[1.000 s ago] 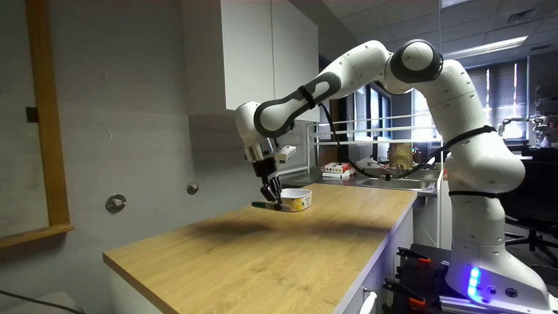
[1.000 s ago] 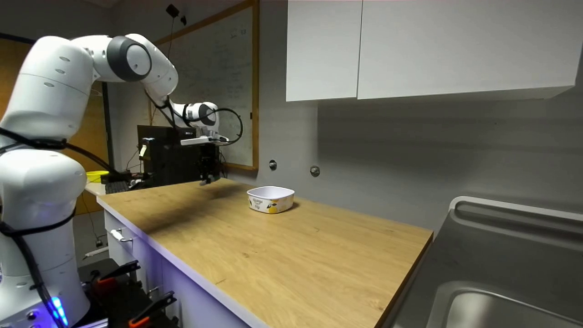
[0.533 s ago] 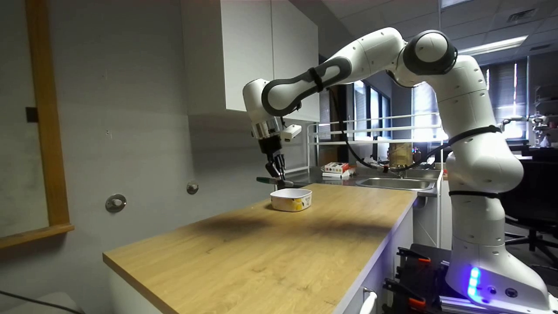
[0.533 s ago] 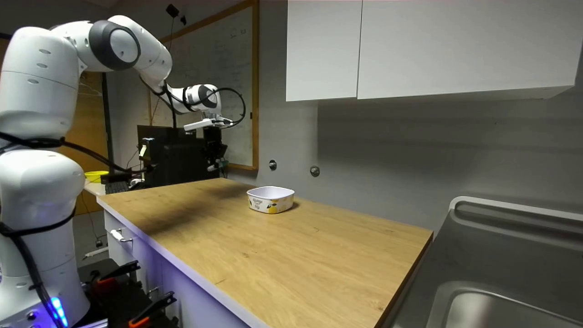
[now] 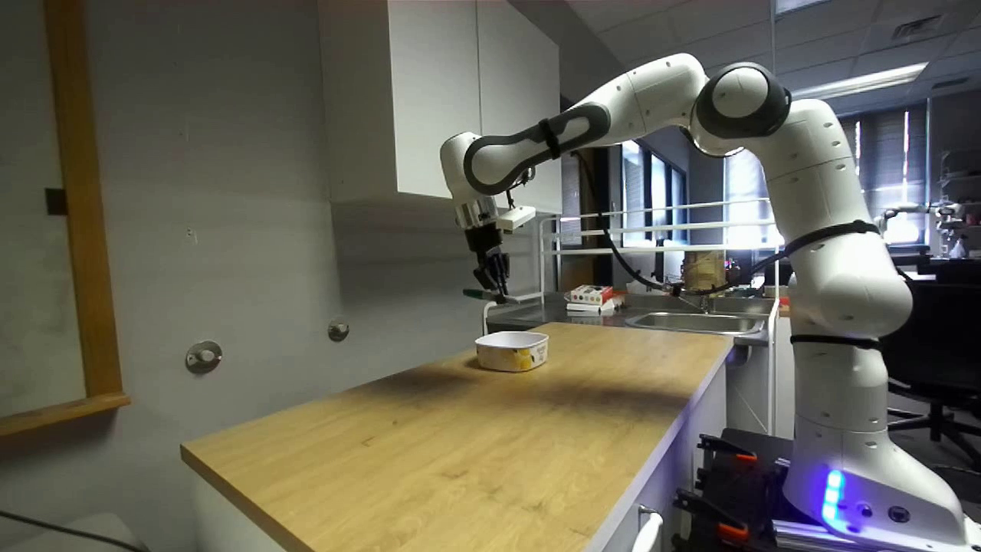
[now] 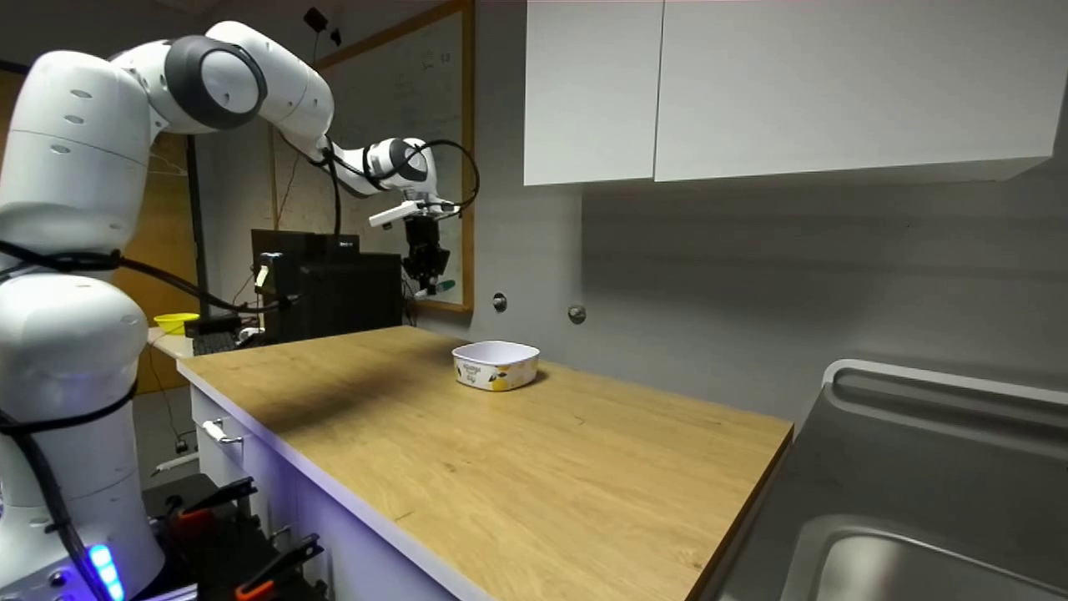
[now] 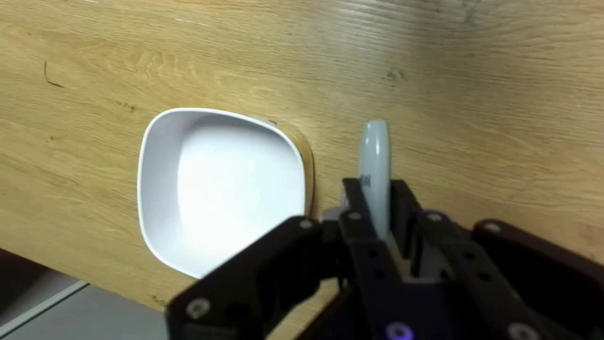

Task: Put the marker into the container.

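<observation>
1. Desk [image 5: 460,452]: light wood-grain top, a few small dark marks [image 7: 395,75], one pale long edge, soft shadows across it.
2. Room: grey wall [image 5: 253,192], white wall cabinet [image 6: 793,83] up high, wood-framed whiteboard [image 6: 396,92], steel sink [image 5: 690,322] past one end of the desk, windows [image 5: 657,192] further back.
3. Counted: 2 cabinet doors [image 5: 437,100]. 2 round metal wall fittings [image 5: 203,357]. 2 black-and-orange clamps [image 6: 279,568] by the foot of 1 white arm [image 5: 812,176]. 1 yellow bowl [image 6: 175,323] beyond the desk in an exterior view.
4. Container [image 7: 226,189]: qty 1. Upright on the desk, rounded-square, white inside, yellow fruit print on its outer side.
5. Marker [image 7: 376,148]: qty 1. Grey barrel; green end shows in both exterior views. Up in the air over the desk, roughly level; in the wrist view it sits to the side of the container, outside its rim.
6. Hand [image 7: 375,184]: qty 1. Pinching the marker, two fingers [image 7: 355,203] pressed on the barrel from either side, both ends sticking out. Hand is clear of the container, higher up.
</observation>
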Motion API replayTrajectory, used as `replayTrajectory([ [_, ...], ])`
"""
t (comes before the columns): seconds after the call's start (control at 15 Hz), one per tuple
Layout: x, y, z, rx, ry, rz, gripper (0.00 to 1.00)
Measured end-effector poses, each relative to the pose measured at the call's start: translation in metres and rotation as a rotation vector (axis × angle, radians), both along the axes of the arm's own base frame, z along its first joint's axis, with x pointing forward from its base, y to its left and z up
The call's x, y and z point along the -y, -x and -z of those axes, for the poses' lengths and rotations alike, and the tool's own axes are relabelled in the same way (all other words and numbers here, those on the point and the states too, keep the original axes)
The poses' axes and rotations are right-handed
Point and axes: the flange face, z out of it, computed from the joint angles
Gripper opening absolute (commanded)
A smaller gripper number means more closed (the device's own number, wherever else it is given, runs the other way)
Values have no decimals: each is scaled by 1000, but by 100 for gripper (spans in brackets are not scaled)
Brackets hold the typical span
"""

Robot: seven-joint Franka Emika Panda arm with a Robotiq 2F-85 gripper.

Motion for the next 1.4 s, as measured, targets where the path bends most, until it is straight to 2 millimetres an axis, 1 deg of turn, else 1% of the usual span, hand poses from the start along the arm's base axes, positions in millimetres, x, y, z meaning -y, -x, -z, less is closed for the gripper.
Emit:
replayTrajectory([
  [0.27, 33, -20, 1, 0, 9, 43, 7],
  [0.47, 55, -36, 11, -9, 10, 62, 7],
  [0.73, 82, -57, 32, -33, 14, 82, 7],
  [0.93, 105, -68, 50, -56, 19, 97, 7],
  [1.2, 133, -76, 76, -96, 23, 111, 7],
  [1.4, 149, -79, 97, -128, 24, 120, 7],
])
